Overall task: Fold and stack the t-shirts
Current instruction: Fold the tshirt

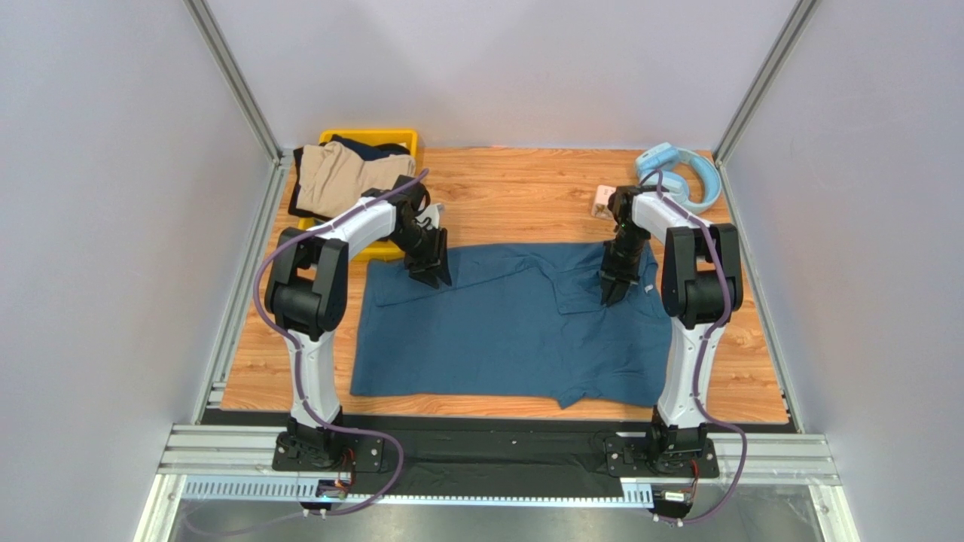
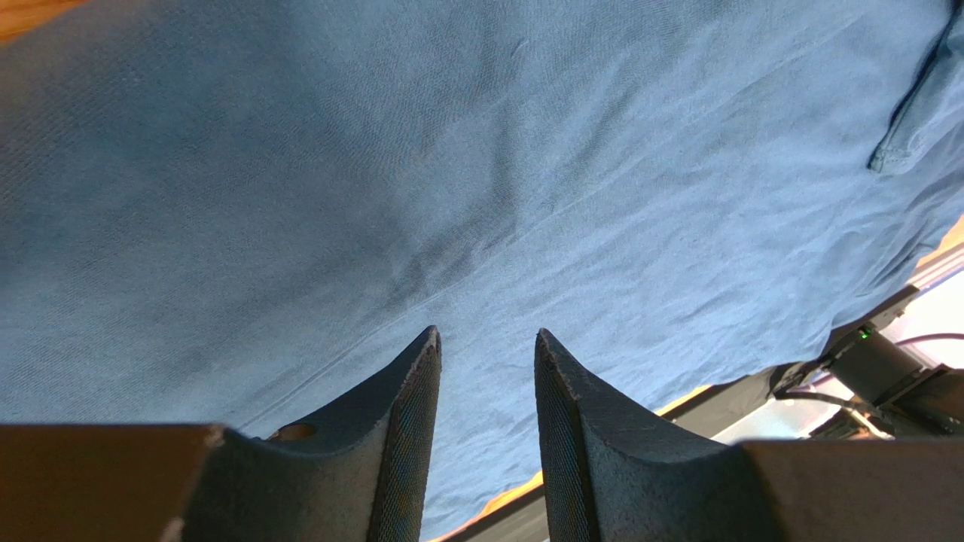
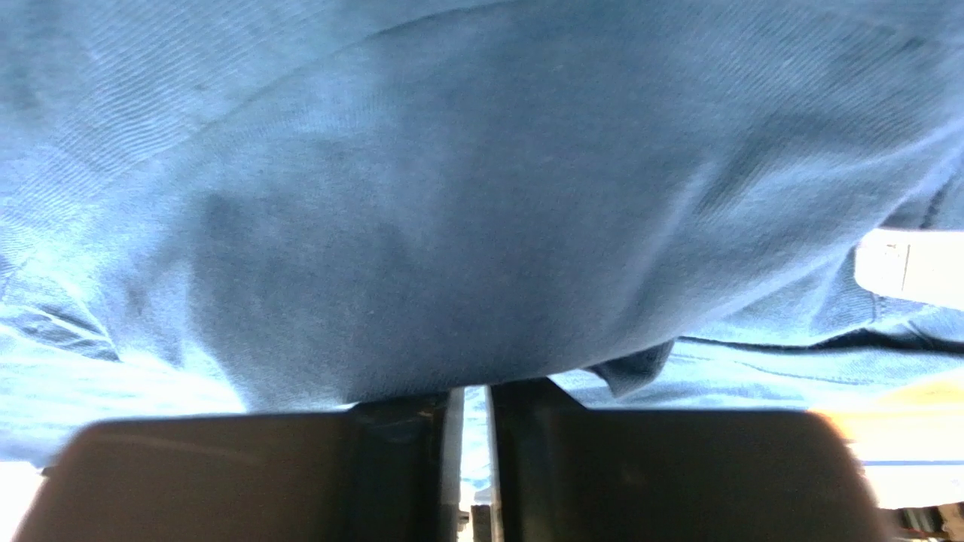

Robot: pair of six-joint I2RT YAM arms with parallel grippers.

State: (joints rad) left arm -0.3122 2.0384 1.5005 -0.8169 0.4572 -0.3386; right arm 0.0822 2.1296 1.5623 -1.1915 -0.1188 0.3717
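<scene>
Grey walls (image 1: 475,57) round wood table (image 1: 509,192) w/ teal t-shirt (image 1: 509,339) spread flat, tan + navy shirts (image 1: 340,175) in yellow bin (image 1: 407,141) beyond its far-left corner, headphones (image 1: 679,175) beyond far-right, L gripper (image 1: 436,277) part-open, empty, over far-left edge, R gripper (image 1: 614,296) near-closed pinching its cloth far-right.

top camera overlooks everything from behind — wrist cameras close above teal shirt (image 1: 509,328).
</scene>
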